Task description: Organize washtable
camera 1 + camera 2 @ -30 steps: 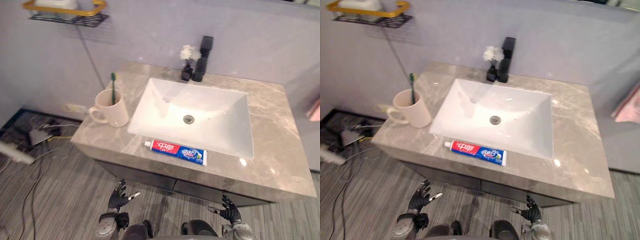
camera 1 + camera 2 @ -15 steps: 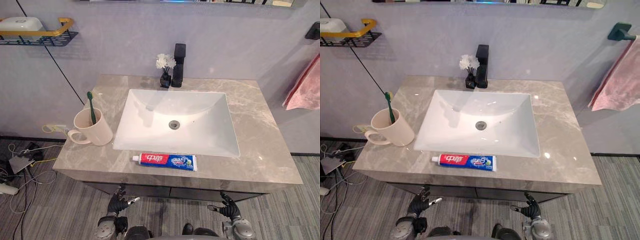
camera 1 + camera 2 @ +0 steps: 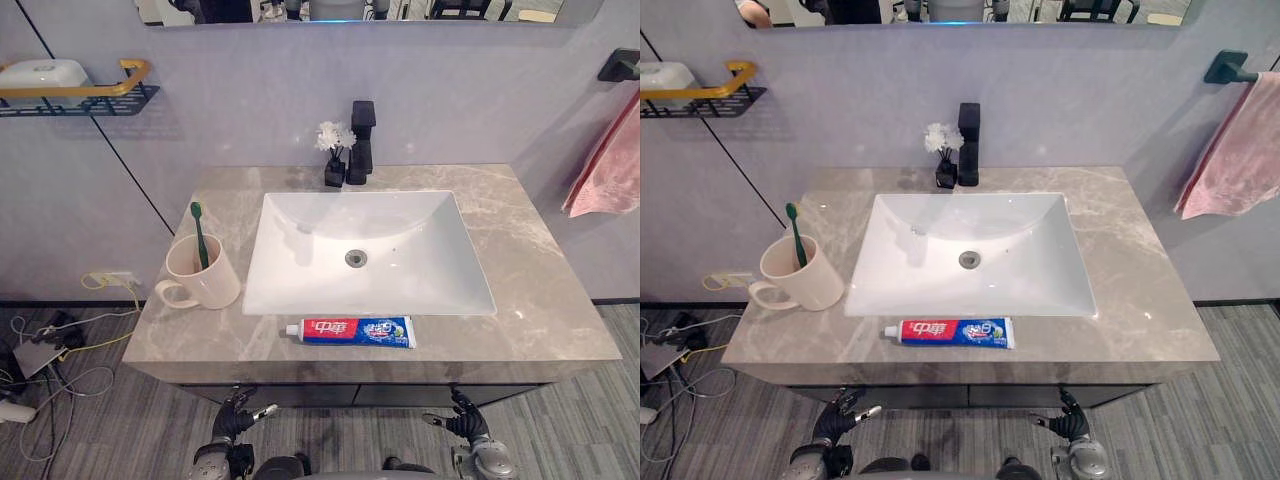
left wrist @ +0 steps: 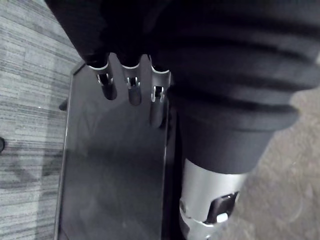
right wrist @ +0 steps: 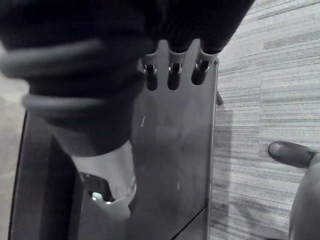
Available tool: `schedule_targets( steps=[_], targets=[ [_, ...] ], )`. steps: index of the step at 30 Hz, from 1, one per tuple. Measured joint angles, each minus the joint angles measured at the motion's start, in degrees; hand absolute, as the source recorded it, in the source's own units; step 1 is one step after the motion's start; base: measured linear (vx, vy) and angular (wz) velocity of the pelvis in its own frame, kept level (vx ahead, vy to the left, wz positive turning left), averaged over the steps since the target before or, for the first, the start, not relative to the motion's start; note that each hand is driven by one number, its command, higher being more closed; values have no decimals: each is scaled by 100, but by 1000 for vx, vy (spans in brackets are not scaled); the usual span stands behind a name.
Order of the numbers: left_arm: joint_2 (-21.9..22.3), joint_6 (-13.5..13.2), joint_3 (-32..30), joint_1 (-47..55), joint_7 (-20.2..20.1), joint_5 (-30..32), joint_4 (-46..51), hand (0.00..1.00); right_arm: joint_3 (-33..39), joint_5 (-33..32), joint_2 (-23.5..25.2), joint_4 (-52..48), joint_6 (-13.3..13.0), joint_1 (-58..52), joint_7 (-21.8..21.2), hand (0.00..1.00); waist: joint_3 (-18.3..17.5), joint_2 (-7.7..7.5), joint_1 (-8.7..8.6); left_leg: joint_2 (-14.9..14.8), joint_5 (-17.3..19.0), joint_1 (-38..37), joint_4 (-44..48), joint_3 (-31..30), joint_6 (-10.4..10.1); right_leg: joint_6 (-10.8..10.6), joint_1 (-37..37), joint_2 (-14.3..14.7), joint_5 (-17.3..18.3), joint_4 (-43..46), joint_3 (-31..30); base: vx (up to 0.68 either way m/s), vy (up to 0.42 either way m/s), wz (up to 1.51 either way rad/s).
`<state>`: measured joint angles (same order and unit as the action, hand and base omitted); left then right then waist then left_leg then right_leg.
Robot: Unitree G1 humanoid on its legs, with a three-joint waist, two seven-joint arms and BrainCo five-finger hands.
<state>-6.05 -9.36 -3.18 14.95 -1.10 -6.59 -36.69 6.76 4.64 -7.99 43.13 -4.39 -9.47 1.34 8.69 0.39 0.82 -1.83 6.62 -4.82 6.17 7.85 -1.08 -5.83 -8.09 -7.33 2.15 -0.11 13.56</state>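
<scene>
Shifted since half a second ago by camera motion alone, with no change among the things on the desk. Holding nothing with the left hand, low in front of the desk's near edge on the robot's left, fingers loosely straight before the dark cabinet front. Same for the right hand, low on the right, fingers relaxed and empty. Well apart from everything on the desk, both of them.

On the desk's left part: cream mug, upright, handle toward the left, with a green toothbrush standing in it, head up. Near the mug, to its right: white sink set in the middle of the desk, drain at its centre. Between the sink's front rim and the desk's near edge: red and blue toothpaste tube, lying flat along the edge, white cap pointing left. Behind the sink, by the wall: black faucet, and just beside it on its left a small dark vase of white flowers. On the wall at upper left: shelf with a gold rail, a white object on it. At far right: pink towel hanging from a black bar.
</scene>
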Motion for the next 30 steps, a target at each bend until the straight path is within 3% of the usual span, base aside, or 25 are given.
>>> schedule_targets(
  steps=[6,7,15,20,21,26,30],
  targets=[
    [-71,-6,-145,-30,11,2,-124,0,0,45,-33,247,4,41,-2,0,-46,-60,-2,48,-15,-90,-22,-120,-5,-4,-177,25,1,-106,71,27,0,7],
    [-105,7,-223,-20,39,10,-448,0,20,53,-42,516,36,178,-5,0,-151,-180,2,93,-288,-309,-527,-216,-19,-8,-165,33,-7,-120,79,-1,-5,3],
    [-86,7,-191,-48,81,40,-555,0,143,3,-30,724,27,156,-5,0,-162,-149,-9,86,-303,-355,-598,-163,-16,-8,-163,36,-7,-128,43,0,0,-3],
    [-50,34,-76,-196,153,86,-1039,0,477,-410,-4,1098,30,73,15,0,-179,-84,-36,92,-466,-483,-1014,-132,-27,-14,-134,55,-6,-208,50,12,-4,-1],
    [38,124,-70,-288,252,138,-1285,0,836,-752,103,1203,29,43,125,0,-173,-94,-87,90,-524,-465,-1153,-152,-45,-29,-74,65,5,-213,126,85,-31,13],
    [13,146,-97,-394,262,168,-1440,0,926,-862,128,1202,24,127,169,0,-171,-104,-152,93,-526,-485,-1152,-199,-47,-43,-179,59,14,-216,238,40,-12,8],
    [-71,148,-722,-372,269,162,-1461,0,1234,-859,117,1202,19,222,169,0,-168,-106,-142,94,-554,-486,-1152,-315,-58,-44,-252,45,18,-213,396,-49,-26,18]
  ],
)
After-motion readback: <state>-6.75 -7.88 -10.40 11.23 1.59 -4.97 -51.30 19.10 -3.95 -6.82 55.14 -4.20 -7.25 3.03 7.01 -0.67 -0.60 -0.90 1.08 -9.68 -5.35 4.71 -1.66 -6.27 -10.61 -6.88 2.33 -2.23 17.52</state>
